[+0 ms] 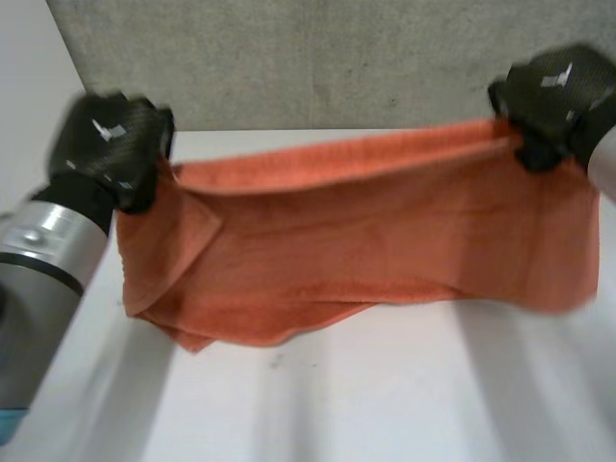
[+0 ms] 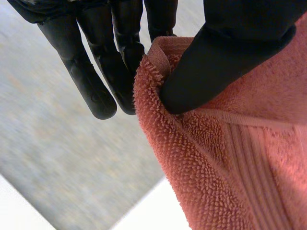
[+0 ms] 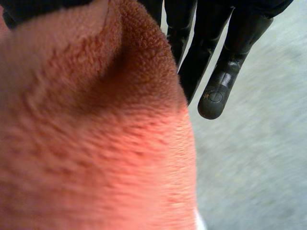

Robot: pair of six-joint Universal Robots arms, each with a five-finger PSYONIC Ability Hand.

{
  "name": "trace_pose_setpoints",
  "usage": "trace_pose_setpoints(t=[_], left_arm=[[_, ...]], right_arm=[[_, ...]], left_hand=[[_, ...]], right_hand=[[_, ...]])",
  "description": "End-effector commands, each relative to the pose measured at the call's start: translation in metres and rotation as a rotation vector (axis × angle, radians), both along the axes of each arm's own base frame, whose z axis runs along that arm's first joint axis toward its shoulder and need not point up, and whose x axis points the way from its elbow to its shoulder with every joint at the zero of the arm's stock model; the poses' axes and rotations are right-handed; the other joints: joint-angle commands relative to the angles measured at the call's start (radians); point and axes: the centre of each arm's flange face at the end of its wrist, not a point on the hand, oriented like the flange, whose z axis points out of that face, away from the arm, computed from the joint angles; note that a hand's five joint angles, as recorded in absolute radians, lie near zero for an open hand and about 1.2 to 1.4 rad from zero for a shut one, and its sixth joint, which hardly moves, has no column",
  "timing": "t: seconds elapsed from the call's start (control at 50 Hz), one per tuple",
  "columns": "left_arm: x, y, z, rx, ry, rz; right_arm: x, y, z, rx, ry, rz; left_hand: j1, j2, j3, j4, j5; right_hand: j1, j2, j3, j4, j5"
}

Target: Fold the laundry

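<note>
The orange towel is hanging stretched between both hands over the white bench. The left hand is pinching one top corner between thumb and straight fingers, and the right hand is clamping the opposite top corner. The towel is drooping doubled over, with its bottom edge sagging low near the bench.

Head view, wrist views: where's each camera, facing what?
Head view: between and behind the arms, down onto the white table; left hand, right hand hold the orange terry towel up.
Left wrist view: along left palm; fingers, thumb pinch the towel's edge.
Right wrist view: along right palm; fingers behind towel.
All share the towel.
</note>
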Motion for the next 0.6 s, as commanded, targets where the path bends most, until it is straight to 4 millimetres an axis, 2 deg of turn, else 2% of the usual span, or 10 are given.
trace_pose_setpoints(t=[0.02,0.1,0.22,0.26,0.28,0.32,0.4,0.44,0.52,0.6], left_arm=[[-0.014,-0.024,-0.065,0.182,-0.082,-0.038],[-0.025,-0.054,-0.094,0.228,-0.108,-0.035],[-0.035,-0.098,-0.07,0.097,-0.052,-0.013],[-0.044,-0.123,-0.02,-0.102,0.03,-0.009],[-0.044,-0.123,-0.02,-0.103,0.031,-0.009],[-0.048,-0.133,0.04,-0.359,0.13,-0.006],[-0.043,-0.125,0.1,-0.626,0.24,-0.005],[-0.038,-0.121,0.119,-0.726,0.275,0.003],[-0.022,-0.124,0.114,-0.693,0.249,0.035],[-0.015,-0.128,0.082,-0.559,0.201,0.053]], right_arm=[[0.004,-0.012,-0.06,0.212,0.201,0.024],[0.009,-0.028,-0.073,0.209,0.226,0.037],[0.027,-0.096,-0.055,-0.061,0.151,-0.02],[0.03,-0.113,-0.031,-0.194,0.107,-0.058],[0.03,-0.124,-0.005,-0.328,0.054,-0.097],[0.032,-0.13,0.025,-0.472,-0.012,-0.126],[0.036,-0.118,0.09,-0.78,-0.215,-0.128],[0.035,-0.11,0.097,-0.812,-0.243,-0.125],[0.033,-0.101,0.081,-0.742,-0.223,-0.111],[0.032,-0.097,0.026,-0.542,-0.144,-0.081]], left_hand=[[0.22,0.179,0.181,0.179,0.194],[0.22,0.179,0.181,0.179,0.194],[0.22,0.179,0.181,0.179,0.194],[0.22,0.179,0.181,0.179,0.194],[0.22,0.179,0.181,0.179,0.194],[0.22,0.179,0.181,0.179,0.194],[0.22,0.179,0.181,0.179,0.194],[0.22,0.179,0.181,0.179,0.194],[0.22,0.179,0.181,0.179,0.194],[0.22,0.179,0.181,0.179,0.194]], right_hand=[[0.414,0.214,0.213,0.203,0.238],[0.414,0.214,0.213,0.203,0.238],[0.414,0.214,0.213,0.203,0.238],[0.414,0.214,0.213,0.203,0.238],[0.414,0.214,0.213,0.203,0.238],[0.414,0.214,0.213,0.203,0.238],[0.414,0.214,0.213,0.203,0.238],[0.414,0.214,0.213,0.203,0.238],[0.414,0.214,0.213,0.203,0.238],[0.414,0.214,0.213,0.203,0.238]])
